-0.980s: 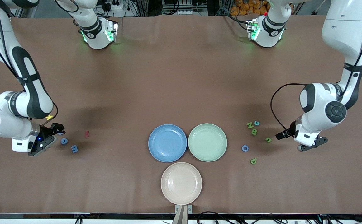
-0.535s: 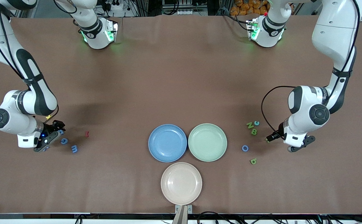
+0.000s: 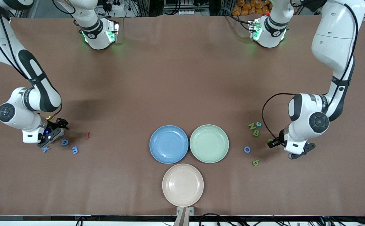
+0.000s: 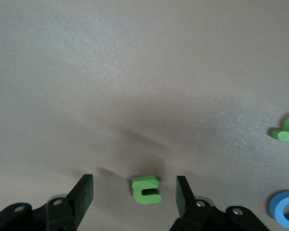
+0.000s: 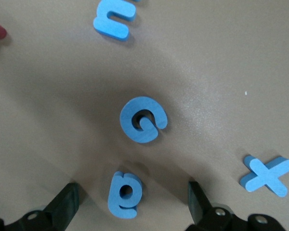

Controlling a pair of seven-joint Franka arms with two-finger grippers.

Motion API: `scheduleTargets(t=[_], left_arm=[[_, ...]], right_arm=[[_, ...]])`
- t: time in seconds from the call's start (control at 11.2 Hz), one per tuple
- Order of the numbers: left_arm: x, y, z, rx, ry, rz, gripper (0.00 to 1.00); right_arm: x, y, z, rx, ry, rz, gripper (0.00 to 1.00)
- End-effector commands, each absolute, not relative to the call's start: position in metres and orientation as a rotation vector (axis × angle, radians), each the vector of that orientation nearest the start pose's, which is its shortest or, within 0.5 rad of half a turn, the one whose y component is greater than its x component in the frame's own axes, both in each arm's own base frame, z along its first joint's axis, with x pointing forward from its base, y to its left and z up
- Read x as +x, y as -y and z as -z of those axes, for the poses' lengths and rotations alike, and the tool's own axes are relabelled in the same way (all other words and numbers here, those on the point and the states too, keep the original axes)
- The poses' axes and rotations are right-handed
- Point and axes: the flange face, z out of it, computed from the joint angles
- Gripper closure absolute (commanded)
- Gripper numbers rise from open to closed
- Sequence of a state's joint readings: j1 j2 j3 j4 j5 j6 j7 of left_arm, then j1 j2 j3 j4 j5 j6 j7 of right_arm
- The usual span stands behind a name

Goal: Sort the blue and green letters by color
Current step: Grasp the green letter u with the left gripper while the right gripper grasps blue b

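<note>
The left claw (image 4: 134,190) is low over the desk (image 3: 182,78) at the left arm's end, its fingers (image 4: 84,191) spread, with a small green letter (image 4: 146,189) lying flat between them and touching neither. In the front view that letter is almost wholly hidden under the claw (image 3: 275,142).

The right claw (image 5: 132,202) is low over the right arm's end of the desk, its fingers (image 5: 67,199) spread wide on either side of a blue letter with a round hole (image 5: 125,194); nothing is gripped.

The desk is covered in plain brown cloth. Behind the arm bases are cables and rack frames, and something orange is stacked there.

At the middle sit a blue plate (image 3: 169,144) and a green plate (image 3: 209,143) side by side, touching, with a beige plate (image 3: 182,185) nearer the front camera.

Near the left arm's end lie a green N (image 3: 252,126), a small blue c (image 3: 258,124), a green B (image 3: 256,133), a blue ring-shaped O (image 3: 247,149) and a green letter with a bowl and stem (image 3: 255,162).

Toward the right arm's end lie a blue G (image 3: 64,142), a blue m (image 3: 75,150) with its long axis roughly crosswise to the desk's length, a blue X (image 3: 45,149), a dark red letter (image 3: 88,135), and a yellow letter (image 3: 48,118) mostly hidden by the arm.
</note>
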State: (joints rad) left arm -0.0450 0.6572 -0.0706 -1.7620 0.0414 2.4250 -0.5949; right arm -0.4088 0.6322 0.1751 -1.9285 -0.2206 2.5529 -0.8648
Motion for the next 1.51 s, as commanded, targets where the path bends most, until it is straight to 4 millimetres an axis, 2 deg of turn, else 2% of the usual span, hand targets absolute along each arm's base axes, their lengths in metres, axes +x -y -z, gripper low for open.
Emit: scheduleTargets(t=[0.0,0.09,0.36,0.45,0.53,0.62,0.71,0.8,0.98,1.07,1.16,1.34,1.43], left_arm=[[0.662,0.082,-0.18,-3.057,0.721,0.001,0.28],[0.661,0.085,-0.179,-3.057,0.711,0.0,0.28],[0.66,0.085,-0.176,-3.056,0.711,-0.007,0.38],[0.66,0.085,-0.175,-3.055,0.711,-0.009,0.46],[0.66,0.085,-0.175,-3.056,0.708,-0.009,0.65],[0.66,0.085,-0.175,-3.054,0.68,-0.004,0.89],[0.66,0.087,-0.175,-3.039,0.628,0.012,1.0],[0.659,0.092,-0.175,-3.035,0.602,0.019,1.0],[0.661,0.1,-0.189,-3.044,0.576,0.04,1.0],[0.659,0.116,-0.195,-3.054,0.537,0.049,1.0],[0.658,0.136,-0.209,-3.066,0.497,0.078,1.0],[0.644,0.186,-0.234,-3.096,0.39,0.113,1.0],[0.637,0.217,-0.245,-3.133,0.357,0.123,1.0]], right_arm=[[0.603,0.137,-0.162,-2.917,1.223,-0.003,0.0],[0.602,0.139,-0.161,-2.917,1.218,-0.009,0.0],[0.603,0.14,-0.167,-2.924,1.215,-0.003,0.0],[0.604,0.14,-0.17,-2.928,1.214,0.002,0.0],[0.604,0.14,-0.172,-2.926,1.215,-0.008,0.0],[0.604,0.141,-0.173,-2.925,1.211,-0.02,0.0],[0.604,0.141,-0.177,-2.927,1.214,-0.02,0.0],[0.604,0.141,-0.179,-2.927,1.213,-0.026,0.0],[0.603,0.142,-0.177,-2.923,1.215,-0.032,0.0],[0.603,0.143,-0.177,-2.924,1.213,-0.032,0.76],[0.602,0.143,-0.177,-2.92,1.221,-0.032,1.0],[0.602,0.144,-0.175,-2.917,1.223,-0.033,1.0],[0.602,0.144,-0.175,-2.917,1.223,-0.035,1.0]])
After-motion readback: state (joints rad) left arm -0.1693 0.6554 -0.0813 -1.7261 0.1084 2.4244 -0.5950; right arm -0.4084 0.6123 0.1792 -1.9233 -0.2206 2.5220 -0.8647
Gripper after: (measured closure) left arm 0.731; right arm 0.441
